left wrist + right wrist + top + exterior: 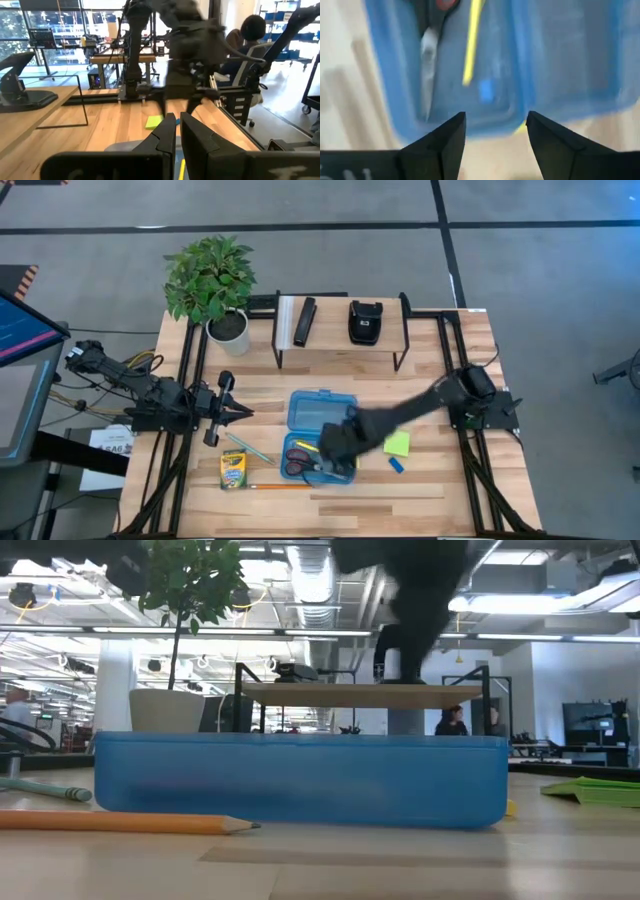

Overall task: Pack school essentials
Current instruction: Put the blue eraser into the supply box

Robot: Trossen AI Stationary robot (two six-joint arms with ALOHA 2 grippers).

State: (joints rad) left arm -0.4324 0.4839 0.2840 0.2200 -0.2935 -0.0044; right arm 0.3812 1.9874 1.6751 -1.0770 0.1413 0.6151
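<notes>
An open blue pencil case (318, 412) lies at the table's middle. Its tray holds red-handled scissors (297, 461) and a yellow pencil (306, 447), which also show in the right wrist view as scissors (426, 47) and pencil (471, 42). My right gripper (495, 131) hovers open over the tray's near end (335, 465), holding nothing. On the table lie the crayon box (233, 470), an orange pencil (275, 487), a lime sticky-note pad (397, 443) and a blue eraser (396, 465). My left gripper (238, 412) waits shut at the left.
A low shelf (340, 345) at the far side carries a black stapler (364, 322) and a flat black bar (304, 322). A potted plant (213, 280) stands far left. A green pencil (247, 446) lies left of the case. People sit in the room beyond the table.
</notes>
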